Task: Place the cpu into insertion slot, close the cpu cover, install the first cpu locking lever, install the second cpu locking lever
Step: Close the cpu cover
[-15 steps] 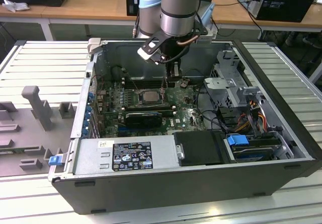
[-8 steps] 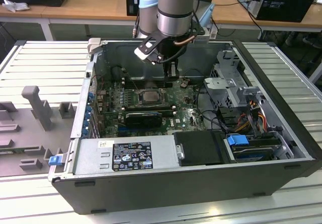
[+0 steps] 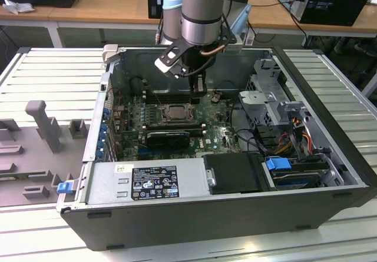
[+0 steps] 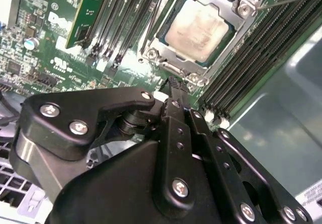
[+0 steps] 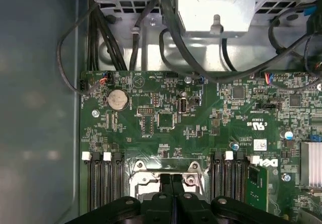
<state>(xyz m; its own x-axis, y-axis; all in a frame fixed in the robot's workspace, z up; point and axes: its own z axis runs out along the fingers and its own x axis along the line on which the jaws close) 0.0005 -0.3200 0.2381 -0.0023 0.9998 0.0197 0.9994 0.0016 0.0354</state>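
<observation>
The cpu, silver-grey top face up, lies in the insertion slot on the green board. The cpu cover lies flat over it as a metal frame around its edges. A thin locking lever runs off from the cover's corner. My black gripper is shut, its tips together just beside the socket's edge and holding nothing that I can see. In the first wrist view the gripper stands over the socket's rim. From the exterior view the gripper hangs just behind the cpu.
Long black memory slots flank the socket on both sides, one holding a green memory card. Cables and a metal drive cage crowd the case's far and right side. The power supply fills the near edge.
</observation>
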